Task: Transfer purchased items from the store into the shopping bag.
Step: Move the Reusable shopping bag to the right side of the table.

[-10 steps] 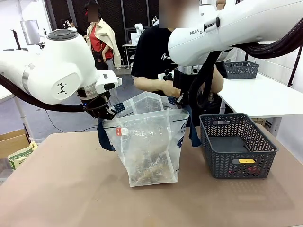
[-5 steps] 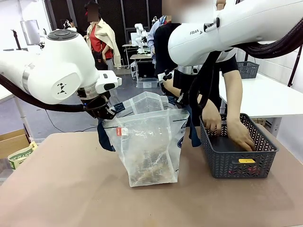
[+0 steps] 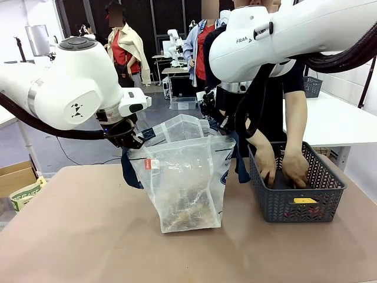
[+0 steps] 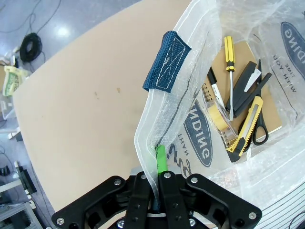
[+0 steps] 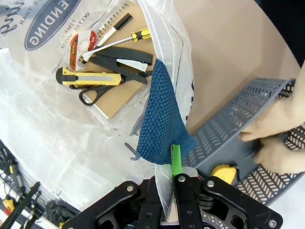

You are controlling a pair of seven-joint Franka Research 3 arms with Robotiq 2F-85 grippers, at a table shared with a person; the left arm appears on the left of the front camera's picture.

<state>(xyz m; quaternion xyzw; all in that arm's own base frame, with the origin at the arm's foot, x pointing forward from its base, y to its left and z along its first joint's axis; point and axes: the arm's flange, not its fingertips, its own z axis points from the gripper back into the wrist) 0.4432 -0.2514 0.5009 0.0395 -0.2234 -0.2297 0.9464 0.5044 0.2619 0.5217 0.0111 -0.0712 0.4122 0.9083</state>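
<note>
Our left end effector and right end effector clamp closed on the translucent plastic shopping bag on the brown counter; what seems a small yellow pack lies at its 3 o'clock, nearer our right.

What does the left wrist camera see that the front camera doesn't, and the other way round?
Left wrist camera: it peeks down into the shopping bag, so you can tell the items apart: a yellow-handled screwdriver, black-handled scissors, a yellow utility knife and a brown notebook.
Front camera: the person's hands reach into the grey basket beside the bag, whose contents look like a brownish jumble.
Both: the clear shopping bag with its navy strap, and the left pincer shut on the bag's rim.
</note>
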